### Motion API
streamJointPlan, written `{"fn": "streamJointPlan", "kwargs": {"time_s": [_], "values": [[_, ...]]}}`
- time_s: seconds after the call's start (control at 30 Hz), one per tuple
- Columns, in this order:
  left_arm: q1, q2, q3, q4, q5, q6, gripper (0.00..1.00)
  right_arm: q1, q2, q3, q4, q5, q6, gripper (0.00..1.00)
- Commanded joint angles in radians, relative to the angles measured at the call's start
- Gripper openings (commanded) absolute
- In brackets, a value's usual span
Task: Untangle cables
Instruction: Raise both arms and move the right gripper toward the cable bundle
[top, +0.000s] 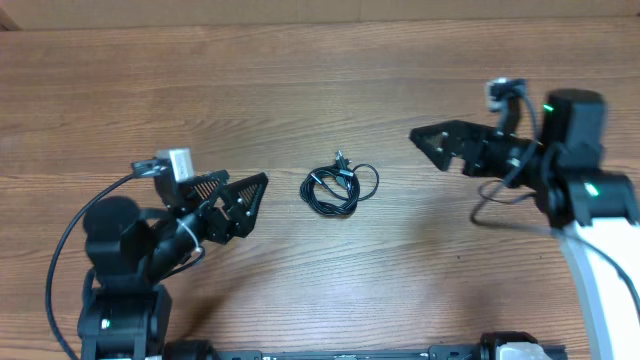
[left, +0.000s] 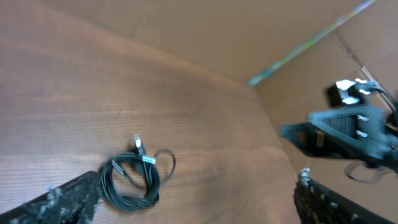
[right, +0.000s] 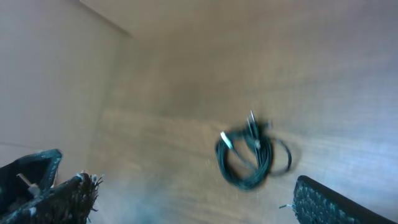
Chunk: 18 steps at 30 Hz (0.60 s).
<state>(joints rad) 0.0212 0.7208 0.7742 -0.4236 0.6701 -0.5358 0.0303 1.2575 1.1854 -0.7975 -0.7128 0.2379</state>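
The cables (top: 345, 178) are one small bundle of thin black wire, coiled in loose loops on the wooden table (top: 320, 80) midway between the arms. My left gripper (top: 255, 203) hangs to their left, open, with nothing between its fingers. My right gripper (top: 428, 148) is to the right and slightly farther back, also open and not holding anything. In the left wrist view the cables (left: 149, 177) lie just inside the left finger (left: 56, 202), with light plugs showing. In the blurred right wrist view the cables (right: 261, 155) sit ahead of the right finger (right: 336, 202).
The other arm (left: 348, 127) shows at the right of the left wrist view. A cardboard wall (top: 320, 12) runs along the table's far edge. Bare wood surrounds the bundle.
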Motion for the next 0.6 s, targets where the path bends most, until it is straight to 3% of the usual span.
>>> {"fn": "streamJointPlan", "kwargs": {"time_s": [0.0, 0.13, 0.27, 0.57], "values": [[-0.019, 0.029, 0.013, 0.005, 0.038, 0.036, 1.0, 0.075, 0.085, 0.014, -0.005, 0.013, -0.01, 1.0], [-0.032, 0.046, 0.013, 0.009, 0.045, 0.092, 0.99, 0.176, 0.196, 0.014, -0.009, 0.015, -0.146, 1.0], [-0.034, 0.047, 0.013, 0.013, 0.05, 0.095, 1.0, 0.235, 0.266, 0.014, -0.003, 0.116, -0.153, 1.0], [-0.035, 0.047, 0.013, 0.032, 0.083, 0.084, 0.99, 0.261, 0.322, 0.013, -0.032, 0.29, 0.146, 0.96]]}}
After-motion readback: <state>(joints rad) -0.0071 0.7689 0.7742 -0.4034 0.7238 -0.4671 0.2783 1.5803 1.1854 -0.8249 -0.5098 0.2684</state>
